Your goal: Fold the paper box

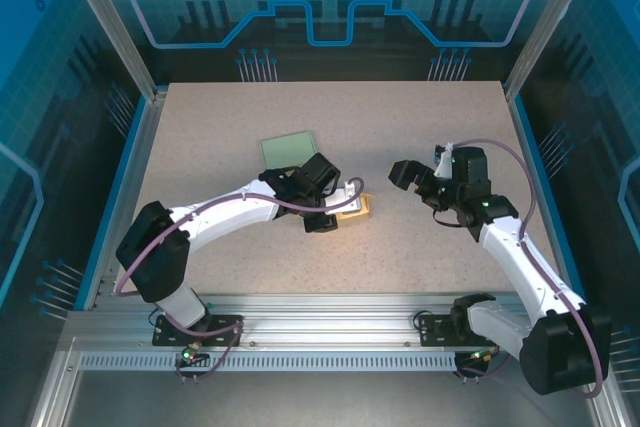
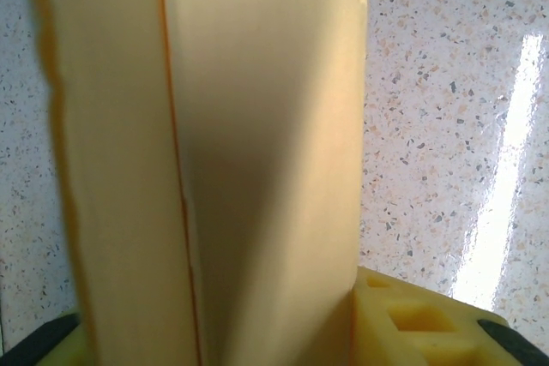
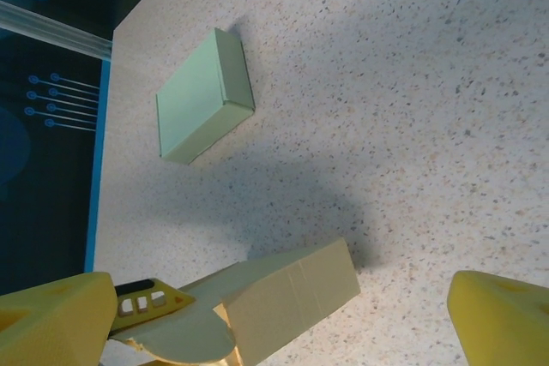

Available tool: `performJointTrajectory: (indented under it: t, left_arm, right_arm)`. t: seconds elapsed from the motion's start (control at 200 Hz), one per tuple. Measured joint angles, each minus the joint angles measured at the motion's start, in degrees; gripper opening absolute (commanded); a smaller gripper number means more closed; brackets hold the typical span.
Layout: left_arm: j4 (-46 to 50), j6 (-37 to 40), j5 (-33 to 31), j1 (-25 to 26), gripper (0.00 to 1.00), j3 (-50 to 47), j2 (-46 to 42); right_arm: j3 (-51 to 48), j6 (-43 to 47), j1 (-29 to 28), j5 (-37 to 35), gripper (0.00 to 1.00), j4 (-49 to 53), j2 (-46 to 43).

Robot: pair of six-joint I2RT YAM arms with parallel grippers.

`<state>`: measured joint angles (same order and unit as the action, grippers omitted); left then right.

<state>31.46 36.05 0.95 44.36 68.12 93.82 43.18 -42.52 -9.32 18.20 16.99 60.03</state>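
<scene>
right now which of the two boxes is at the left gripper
The cream box, partly folded, at the left gripper; the green box lies closed and apart, farther back.

paper box [image 1: 353,208] | pale yellow, seemingly part-folded, panels raised | mid-table [image 1: 420,127]

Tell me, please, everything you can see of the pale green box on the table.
The pale green box is a flat, closed, rectangular carton with crisp edges, matte card by its look. It lies on its broad face on the speckled table, left of centre in the far half. Nothing but the table touches it.
</scene>
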Motion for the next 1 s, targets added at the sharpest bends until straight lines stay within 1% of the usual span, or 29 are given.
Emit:
performJointTrajectory:
  t: [0.075, 0.14, 0.225, 0.27, 0.395, 0.465, 0.525, 0.615, 0.655, 0.85, 1.0]
  left_arm:
    - [0.0, -0.2, 0.0, 0.0, 0.49, 0.0, 0.0]
    - [0.0, -0.2, 0.0, 0.0, 0.58, 0.0, 0.0]
    - [0.0, -0.1, 0.0, 0.0, 0.62, 0.0, 0.0]
    - [0.0, -0.2, 0.0, 0.0, 0.63, 0.0, 0.1]
    - [-0.1, -0.2, 0.0, 0.0, 0.63, 0.0, 0.7]
    - [0.0, -0.2, 0.0, 0.0, 0.57, 0.0, 1.1]
    - [-0.1, -0.2, 0.0, 0.0, 0.52, 0.0, 1.4]
    - [-0.1, -0.2, 0.0, 0.0, 0.5, 0.0, 1.5]
    - [-0.2, -0.1, 0.0, 0.0, 0.49, 0.0, 1.5]
    - [-0.5, -0.1, 0.0, -1.0, 0.5, 0.0, 1.8]
    - [-0.5, 0.0, 0.0, -2.0, 0.51, 0.0, 1.8]
  right_arm:
    - [1.0, 2.2, 0.0, -0.2, 1.0, 1.6, 0.9]
    - [2.4, 4.3, -0.2, -0.2, 1.0, 2.9, 2.1]
    - [3.7, 7.0, -0.7, -0.1, 0.93, 3.5, 3.2]
    - [4.1, 8.8, -1.2, -0.2, 0.9, 3.8, 3.6]
    - [5.1, 12.8, -3.4, 0.0, 0.87, 4.5, 4.9]
    - [5.4, 15.3, -5.4, -0.1, 0.84, 4.7, 5.7]
    - [6.1, 17.6, -7.6, -0.5, 0.8, 5.7, 6.6]
    - [7.3, 21.6, -10.8, -1.5, 0.7, 6.5, 7.5]
    - [7.6, 23.1, -11.7, -1.7, 0.68, 6.6, 7.9]
    - [8.0, 28.7, -12.6, -2.7, 0.61, 7.1, 10.2]
    - [8.0, 31.7, -13.3, -2.8, 0.61, 7.5, 11.9]
